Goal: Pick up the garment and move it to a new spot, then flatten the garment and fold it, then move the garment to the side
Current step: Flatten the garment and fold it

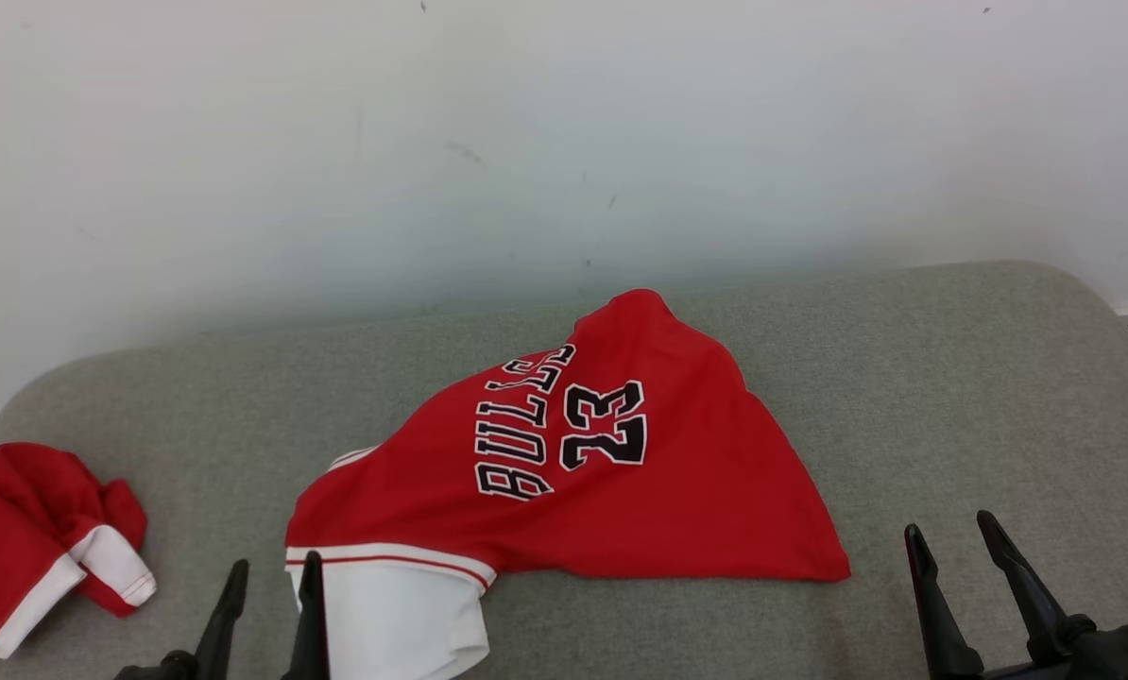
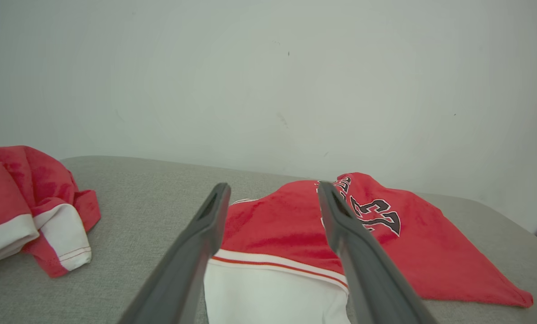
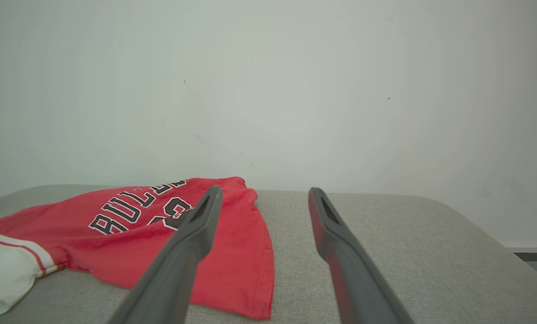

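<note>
Now we hold our left end effector [image 1: 276, 560] and right end effector [image 1: 948, 522] released, empty, flanking the red garment [image 1: 621, 491].

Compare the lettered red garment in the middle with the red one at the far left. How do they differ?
The lettered jersey bears black BULLS 23 print; the left garment shows no print. The jersey lies spread out; the left garment is bunched in a heap. The jersey covers more of the surface, as seen, than the left garment. Both are red with white parts and rest on the grey padded surface.
</note>
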{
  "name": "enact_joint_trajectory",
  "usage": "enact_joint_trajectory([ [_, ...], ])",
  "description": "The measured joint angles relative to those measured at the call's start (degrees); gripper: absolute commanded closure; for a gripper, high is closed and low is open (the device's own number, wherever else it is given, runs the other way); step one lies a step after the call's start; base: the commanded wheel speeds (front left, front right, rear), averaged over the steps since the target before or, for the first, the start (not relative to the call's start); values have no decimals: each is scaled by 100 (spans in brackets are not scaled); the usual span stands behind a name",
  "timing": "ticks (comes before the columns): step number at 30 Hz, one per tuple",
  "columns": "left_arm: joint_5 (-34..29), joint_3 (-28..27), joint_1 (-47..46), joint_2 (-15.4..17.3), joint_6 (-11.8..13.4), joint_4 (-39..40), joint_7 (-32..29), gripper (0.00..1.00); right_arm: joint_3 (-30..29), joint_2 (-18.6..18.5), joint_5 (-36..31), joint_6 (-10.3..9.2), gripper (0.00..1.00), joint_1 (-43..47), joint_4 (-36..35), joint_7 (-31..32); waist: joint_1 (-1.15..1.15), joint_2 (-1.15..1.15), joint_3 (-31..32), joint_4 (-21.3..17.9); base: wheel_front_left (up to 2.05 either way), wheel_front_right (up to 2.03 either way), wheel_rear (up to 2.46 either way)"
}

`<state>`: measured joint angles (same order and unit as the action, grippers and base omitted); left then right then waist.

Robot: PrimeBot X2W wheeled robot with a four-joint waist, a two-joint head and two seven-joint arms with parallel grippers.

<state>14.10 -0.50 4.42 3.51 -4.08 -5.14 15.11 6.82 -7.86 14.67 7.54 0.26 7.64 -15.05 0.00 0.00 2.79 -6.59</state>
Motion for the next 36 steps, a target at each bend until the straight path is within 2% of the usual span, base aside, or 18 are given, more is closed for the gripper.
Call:
enact_joint_trajectory([
  [14, -98, 97, -73, -24, -70, -382, 1, 0, -57, -167, 53, 0, 0, -173, 152, -5, 0, 0, -96, 262, 0, 0, 0],
  [22, 78, 192, -144, 30, -120, -717, -504, 0, 198, -327, 294, 0, 0, -718, 1203, 859, 1, 0, -189, 443, 0, 0, 0],
  [32, 314, 432, -321, 89, -182, -935, -1430, 0, 409, -304, 664, 0, 0, -1319, 2168, 2005, 1, 0, -268, 528, 0, 0, 0],
  [36, 345, 525, -343, 105, -169, -1055, -1807, 0, 410, -299, 820, 0, 0, -1530, 2497, 2241, 0, 0, -320, 546, 0, 0, 0],
])
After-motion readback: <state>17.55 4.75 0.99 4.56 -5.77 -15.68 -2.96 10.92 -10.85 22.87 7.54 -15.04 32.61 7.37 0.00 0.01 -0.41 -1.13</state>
